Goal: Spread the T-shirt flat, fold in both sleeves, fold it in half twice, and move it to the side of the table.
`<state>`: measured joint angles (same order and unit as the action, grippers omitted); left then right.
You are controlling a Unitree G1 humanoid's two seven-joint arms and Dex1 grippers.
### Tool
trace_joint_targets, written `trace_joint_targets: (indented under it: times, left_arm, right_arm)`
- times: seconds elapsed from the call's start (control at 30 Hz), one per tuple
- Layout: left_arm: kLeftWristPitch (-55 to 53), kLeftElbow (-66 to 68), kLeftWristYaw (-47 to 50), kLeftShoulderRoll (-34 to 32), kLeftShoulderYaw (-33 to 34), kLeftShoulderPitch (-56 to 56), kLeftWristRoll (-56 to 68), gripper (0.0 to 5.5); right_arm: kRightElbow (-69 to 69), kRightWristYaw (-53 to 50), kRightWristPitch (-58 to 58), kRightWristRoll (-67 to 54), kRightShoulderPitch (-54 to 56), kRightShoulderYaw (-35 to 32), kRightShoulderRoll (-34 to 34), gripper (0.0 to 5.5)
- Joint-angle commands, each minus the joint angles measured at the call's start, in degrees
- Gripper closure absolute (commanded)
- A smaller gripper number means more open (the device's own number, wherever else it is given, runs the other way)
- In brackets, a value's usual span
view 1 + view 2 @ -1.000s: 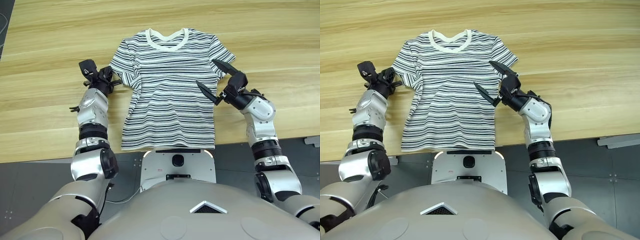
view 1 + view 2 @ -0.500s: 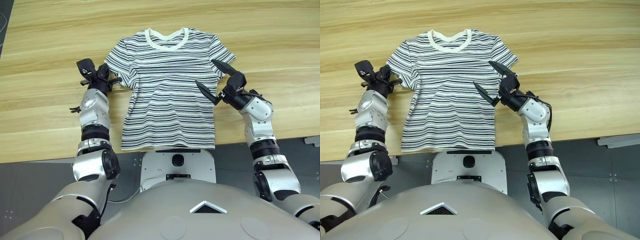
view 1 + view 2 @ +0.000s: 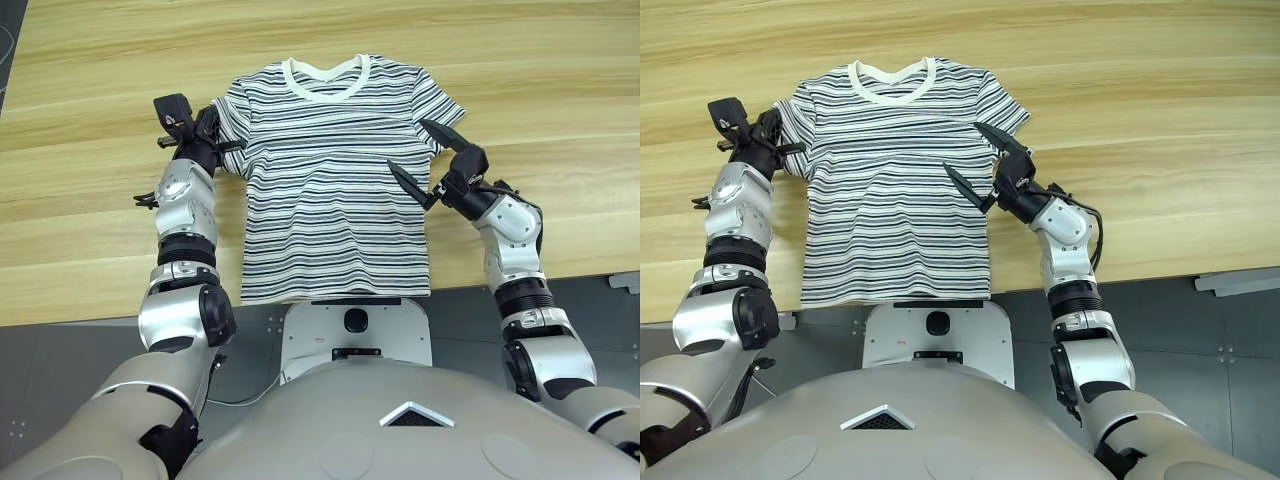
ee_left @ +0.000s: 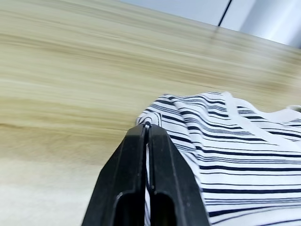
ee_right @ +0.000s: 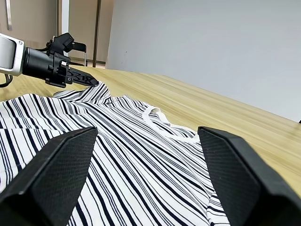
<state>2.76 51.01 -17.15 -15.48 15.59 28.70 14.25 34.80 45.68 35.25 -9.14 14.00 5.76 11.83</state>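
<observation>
Left tool [image 4: 147, 128] pinches T-shirt [image 3: 335, 190]; collar [image 3: 325, 76] points away.

The T-shirt [image 3: 335, 190] is soft, matt knit cloth, the table [image 3: 100, 60] under it is pale wood with a smooth, faintly glossy grain, the left gripper [image 4: 147, 128] is smooth black plastic, and the right gripper [image 5: 146, 129] has black pads [image 5: 56, 174] with a fine, matt texture.

A striped T-shirt [image 3: 335, 190] lies flat on the tabletop [image 3: 90, 230], upper centre. The left hand [image 3: 228, 140] touches its upper-left sleeve; the right hand [image 3: 406, 144] gapes over its right edge.
</observation>
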Motion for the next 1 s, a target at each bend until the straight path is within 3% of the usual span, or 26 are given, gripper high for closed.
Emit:
trace_joint_targets:
  times: [0.03, 0.33, 0.8, 1.0]
  left_arm:
    - [-0.7, -1.4, -1.2, 0.7, -2.4, 1.8, -1.6, 5.38]
    - [-2.6, -7.8, -2.2, 4.6, -7.2, -2.4, -3.5, 5.38]
    - [-4.6, -4.3, 1.4, 8.9, -10.2, -3.9, -6.8, 5.38]
    - [-4.5, -14.8, -1.6, 9.1, -12.3, -6.8, -6.7, 4.47]
  right_arm:
    - [0.9, -0.1, 0.7, 0.5, 0.7, 0.3, -0.5, 1.53]
    - [4.1, -0.5, 1.7, 1.1, 1.9, 0.4, -1.6, 1.53]
    - [7.3, -1.0, 3.7, 1.9, 3.2, 0.3, -2.6, 1.53]
    - [9.3, -1.3, 4.5, 2.1, 3.7, -0.1, -3.2, 1.53]
